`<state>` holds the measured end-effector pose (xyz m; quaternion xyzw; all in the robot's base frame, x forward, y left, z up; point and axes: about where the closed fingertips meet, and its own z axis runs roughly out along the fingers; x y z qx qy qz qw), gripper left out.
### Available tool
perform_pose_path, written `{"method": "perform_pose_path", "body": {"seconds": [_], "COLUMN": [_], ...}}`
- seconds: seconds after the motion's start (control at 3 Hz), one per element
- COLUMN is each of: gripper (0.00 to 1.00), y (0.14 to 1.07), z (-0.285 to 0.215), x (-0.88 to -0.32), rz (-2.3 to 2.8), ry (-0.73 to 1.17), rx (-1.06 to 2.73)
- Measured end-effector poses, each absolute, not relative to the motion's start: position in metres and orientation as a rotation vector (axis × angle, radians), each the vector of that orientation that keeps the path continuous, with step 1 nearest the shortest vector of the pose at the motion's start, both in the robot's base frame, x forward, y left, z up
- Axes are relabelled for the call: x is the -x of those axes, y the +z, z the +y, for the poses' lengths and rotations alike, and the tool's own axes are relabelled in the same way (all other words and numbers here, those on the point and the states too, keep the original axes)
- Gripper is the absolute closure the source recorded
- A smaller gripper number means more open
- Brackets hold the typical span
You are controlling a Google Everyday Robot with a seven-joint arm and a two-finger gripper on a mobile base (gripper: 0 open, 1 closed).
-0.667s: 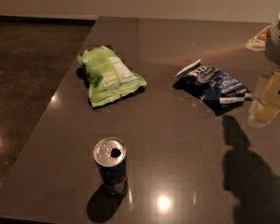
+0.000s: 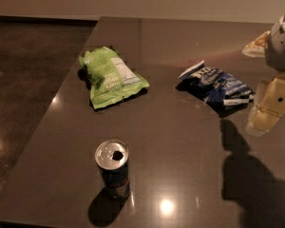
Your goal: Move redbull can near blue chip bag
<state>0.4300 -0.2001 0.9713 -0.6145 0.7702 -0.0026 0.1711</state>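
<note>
The redbull can [image 2: 113, 167] stands upright near the table's front left, dark body with a silver top and an open tab hole. The blue chip bag [image 2: 216, 84] lies flat at the right middle of the table, wrinkled, with white lettering. My gripper [image 2: 270, 106] hangs at the right edge of the view, just right of the blue chip bag and far from the can. Only its pale fingers [image 2: 268, 109] and part of the wrist show. Nothing is seen in it.
A bright green snack bag [image 2: 111, 77] with a white label lies at the left middle of the dark table [image 2: 180, 141]. The table's left edge runs diagonally beside the brown floor [image 2: 23, 80]. The arm's shadow falls at the front right.
The gripper has shifted slightly left and down near the blue chip bag. The can and both bags have not moved.
</note>
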Motion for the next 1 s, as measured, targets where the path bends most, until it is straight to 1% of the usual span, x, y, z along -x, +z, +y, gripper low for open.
{"method": "perform_pose_path", "body": {"seconds": [0.33,0.67,1.0], "gripper": [0.00,0.00,0.00], "y": [0.957,0.948,0.943], "z": [-0.160,-0.119,-0.068], "x": [-0.409,-0.387,-0.363], "rz": [2.075,1.960,1.826], "ry": [0.168,0.307,0.425], "rx": [1.805,1.853,1.905]}}
